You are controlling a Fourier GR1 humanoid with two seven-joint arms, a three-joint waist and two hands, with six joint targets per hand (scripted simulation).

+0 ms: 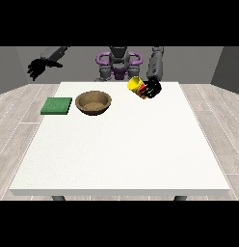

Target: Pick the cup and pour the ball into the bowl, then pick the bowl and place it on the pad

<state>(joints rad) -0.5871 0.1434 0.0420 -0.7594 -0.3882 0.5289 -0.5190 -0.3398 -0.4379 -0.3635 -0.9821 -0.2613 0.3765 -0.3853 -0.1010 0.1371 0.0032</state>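
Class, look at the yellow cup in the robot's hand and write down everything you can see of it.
The yellow cup is a small, patterned, smooth-looking cup with a round rim. It is held above the large white table, tilted, its mouth turned toward the view's left. The black hand at the view's right has its fingers curled round its lower part, where some red shows. It hangs to the right of the brown wooden bowl, not over it. No ball is visible.

Large white table (121,149) fills middle, dark legs just visible under near edge. Light wood-plank floor (20,111) left and right. Plain grey walls (10,67) far behind, darker toward right corner. Light even.
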